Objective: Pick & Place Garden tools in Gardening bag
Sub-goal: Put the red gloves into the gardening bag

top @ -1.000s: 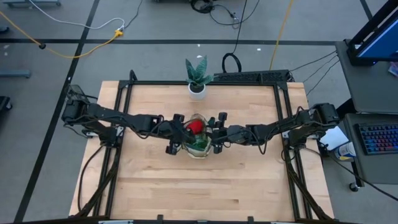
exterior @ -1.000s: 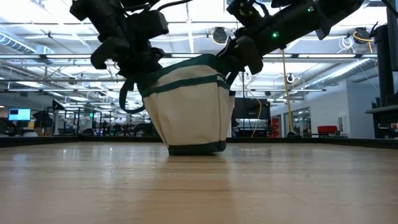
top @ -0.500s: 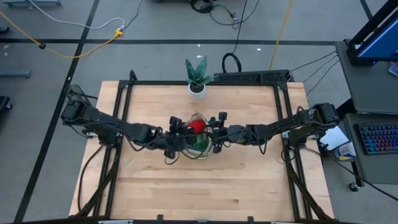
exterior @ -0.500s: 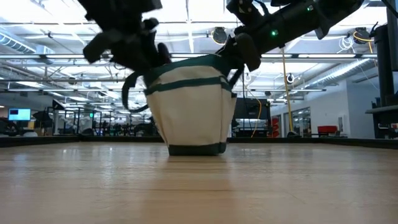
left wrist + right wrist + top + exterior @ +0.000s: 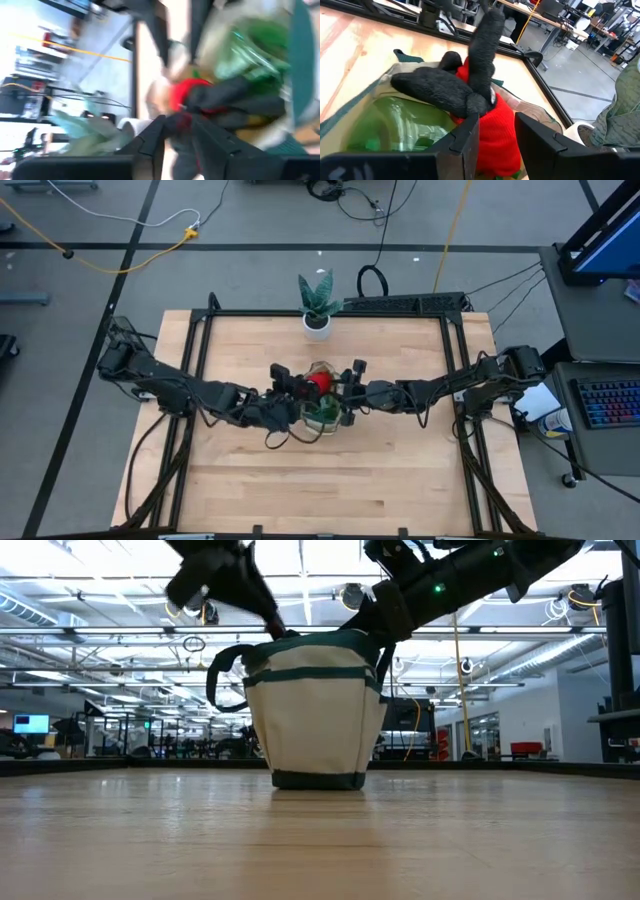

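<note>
The gardening bag (image 5: 320, 412) stands mid-surface, directly between both pincers. The red item (image 5: 492, 125) and green spray bottle (image 5: 402, 125) are already inside. Left pincer (image 5: 287, 385) is at the bag's mouth, right pincer (image 5: 348, 390) at the opposite rim; grip on either: can't tell.

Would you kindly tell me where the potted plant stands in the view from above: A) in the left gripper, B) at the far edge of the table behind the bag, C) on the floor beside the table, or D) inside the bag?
B: the potted plant stands on the table's far edge, apart from the bag at mid-table, and no gripper touches it.
</note>
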### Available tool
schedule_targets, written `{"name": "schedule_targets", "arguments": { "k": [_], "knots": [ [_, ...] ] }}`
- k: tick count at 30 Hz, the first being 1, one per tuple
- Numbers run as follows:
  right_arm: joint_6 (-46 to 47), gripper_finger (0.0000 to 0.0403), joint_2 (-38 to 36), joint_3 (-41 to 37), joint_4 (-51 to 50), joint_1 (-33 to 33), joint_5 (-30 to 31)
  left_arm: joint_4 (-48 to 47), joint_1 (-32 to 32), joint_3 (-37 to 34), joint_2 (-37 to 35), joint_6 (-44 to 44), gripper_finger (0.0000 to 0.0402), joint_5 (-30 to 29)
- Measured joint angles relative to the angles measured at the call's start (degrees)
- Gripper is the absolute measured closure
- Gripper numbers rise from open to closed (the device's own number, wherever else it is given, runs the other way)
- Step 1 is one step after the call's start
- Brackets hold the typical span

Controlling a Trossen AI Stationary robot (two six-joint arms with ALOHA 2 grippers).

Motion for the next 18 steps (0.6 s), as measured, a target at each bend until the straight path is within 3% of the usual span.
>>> {"name": "schedule_targets", "arguments": {
  "k": [4, 7, 13, 18],
  "knots": [
    [0.38, 0.0282, 0.00, 0.00, 0.00, -0.73, -0.13, 6.86, 1.74, 0.28, -0.66, 1.76, 0.0348, -1.46],
    [0.50, 0.0282, 0.00, 0.00, 0.02, -1.04, -0.18, 6.74, 4.77, 0.15, -0.52, 0.97, 0.0390, 0.64],
    [0.35, 0.0282, 0.00, 0.00, 0.42, -1.04, -0.22, 0.42, 11.31, 0.10, 0.46, -4.69, 0.0396, 17.51],
    [0.06, 0.0282, 0.00, 0.00, 0.44, -1.10, -0.24, -0.16, 11.94, 0.13, 2.00, -4.14, 0.0396, 28.00]
  ]
}}
